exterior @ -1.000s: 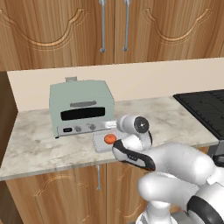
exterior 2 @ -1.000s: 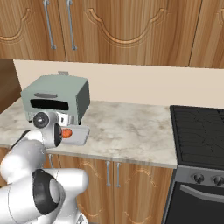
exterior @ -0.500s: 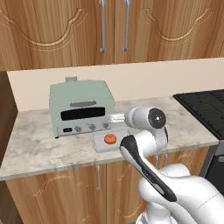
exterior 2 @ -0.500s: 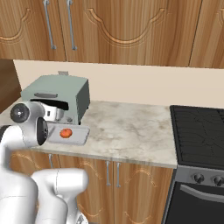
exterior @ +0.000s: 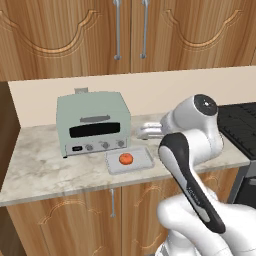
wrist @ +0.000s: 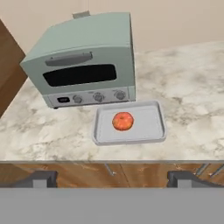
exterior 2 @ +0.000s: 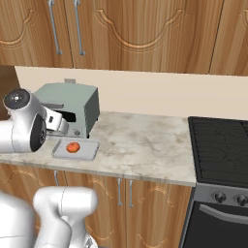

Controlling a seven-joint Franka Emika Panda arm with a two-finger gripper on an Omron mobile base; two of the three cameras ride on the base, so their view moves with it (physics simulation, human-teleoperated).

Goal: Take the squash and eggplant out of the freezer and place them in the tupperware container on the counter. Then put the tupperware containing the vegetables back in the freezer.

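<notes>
The orange-red squash (wrist: 123, 121) lies in the middle of the pale grey tupperware container (wrist: 151, 131), also seen from the left base as the squash (exterior: 126, 159) in the container (exterior: 142, 161) and from the right base as the squash (exterior 2: 73, 147). The container rests near the front edge of the beige counter (exterior 2: 140, 145). My gripper (wrist: 113, 179) is open and holds nothing, raised above the counter's front edge and looking down at the container. Its white hand (exterior: 148, 131) hangs just right of the container. The eggplant and the freezer are out of view.
A mint-green toaster oven (exterior: 94, 124) stands right behind the container. A black stove (exterior 2: 220, 145) sits at the counter's right end. Brown wall cabinets (exterior: 130, 30) hang above, and a brown side panel (exterior: 6, 135) closes the counter's left end.
The arm has lifted and drawn back from the container, the elbow rising high. The squash stays in the container. The jaws have stayed open.
</notes>
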